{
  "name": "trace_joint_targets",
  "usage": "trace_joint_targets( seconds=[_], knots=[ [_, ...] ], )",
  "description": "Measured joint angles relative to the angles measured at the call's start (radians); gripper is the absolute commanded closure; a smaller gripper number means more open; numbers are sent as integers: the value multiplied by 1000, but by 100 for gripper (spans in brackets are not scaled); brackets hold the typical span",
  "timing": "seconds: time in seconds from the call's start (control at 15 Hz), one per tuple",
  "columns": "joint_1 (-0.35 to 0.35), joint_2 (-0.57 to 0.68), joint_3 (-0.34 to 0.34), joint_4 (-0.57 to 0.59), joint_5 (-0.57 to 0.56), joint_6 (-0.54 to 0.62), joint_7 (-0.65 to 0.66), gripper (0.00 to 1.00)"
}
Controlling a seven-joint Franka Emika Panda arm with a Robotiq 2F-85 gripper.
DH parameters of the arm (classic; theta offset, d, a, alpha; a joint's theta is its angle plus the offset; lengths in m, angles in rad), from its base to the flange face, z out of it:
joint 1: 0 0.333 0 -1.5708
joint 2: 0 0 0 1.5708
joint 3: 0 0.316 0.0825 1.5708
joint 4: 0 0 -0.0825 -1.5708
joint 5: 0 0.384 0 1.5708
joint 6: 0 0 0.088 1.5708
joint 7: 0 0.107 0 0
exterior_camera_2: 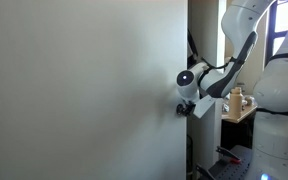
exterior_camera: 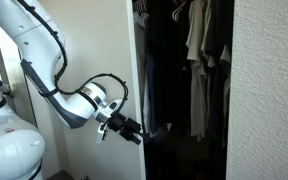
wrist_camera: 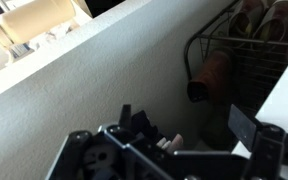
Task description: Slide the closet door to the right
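Note:
The closet door point(exterior_camera: 96, 60) is a tall plain white panel; it also fills most of an exterior view point(exterior_camera_2: 84, 90). Its edge borders the dark open closet point(exterior_camera: 184, 90). My gripper point(exterior_camera: 133, 130) is at that edge about waist height, also seen in an exterior view point(exterior_camera_2: 183, 107). In the wrist view the fingers point(wrist_camera: 184, 128) stand apart, open, with nothing held, pointing into the dark closet beside a white panel face point(wrist_camera: 94, 70). The door's round pull is not visible.
Clothes point(exterior_camera: 206, 45) hang inside the closet. A wire basket with shoes point(wrist_camera: 246, 40) sits in the closet ahead of the fingers. A rough textured wall point(exterior_camera: 269, 90) bounds the opening's other side. A table with items point(exterior_camera_2: 236, 100) stands behind the arm.

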Motion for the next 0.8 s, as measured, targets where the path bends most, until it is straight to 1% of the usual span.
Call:
trace_joint_targets(
  seconds=[0.13, 0.4, 0.6, 0.67, 0.8],
  knots=[
    [-2, 13, 2, 7, 1, -30, 5, 0],
    [-6, 19, -4, 12, 2, -34, 1, 0],
    [-7, 35, -2, 23, 29, -39, -14, 0],
    [-7, 42, -2, 29, 44, -50, -15, 0],
    [-7, 55, 3, 44, 77, -109, -15, 0]
  ],
)
